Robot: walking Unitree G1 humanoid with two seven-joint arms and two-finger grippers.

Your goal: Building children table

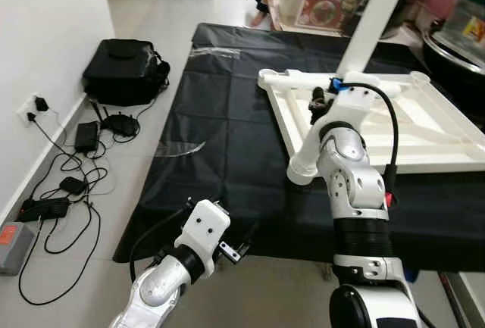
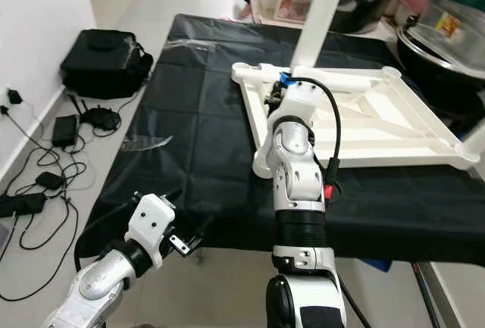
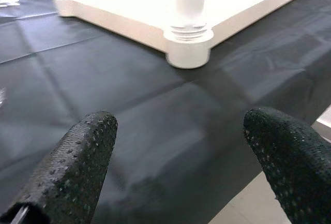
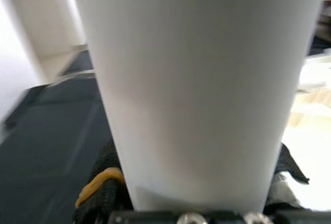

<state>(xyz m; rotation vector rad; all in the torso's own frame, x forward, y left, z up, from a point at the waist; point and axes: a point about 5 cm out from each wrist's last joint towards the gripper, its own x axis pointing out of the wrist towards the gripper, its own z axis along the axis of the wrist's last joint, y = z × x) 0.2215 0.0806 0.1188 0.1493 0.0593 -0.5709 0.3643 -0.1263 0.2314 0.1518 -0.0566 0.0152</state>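
The upturned white tabletop [image 1: 379, 127] lies far right on the black-covered counter [image 1: 212, 161], where the right end effector [image 1: 322, 104] pinches an upright leg [image 1: 375, 17] that could cross-thread if tilted; the left end effector [image 3: 181, 162] hovers spread near the edge.

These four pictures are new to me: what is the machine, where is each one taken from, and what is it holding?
A humanoid robot with two silver arms is assembling a children's table. Two pictures come from its head, looking down; two come from cameras on its wrists. An upside-down white tabletop lies on a black sheet over the floor. The right tool is closed around a white table leg standing up from the tabletop's corner; in the right wrist picture that leg sits right against the camera. The left tool is open, holding nothing, low by the sheet's near edge. A black bag and cables lie by the wall.
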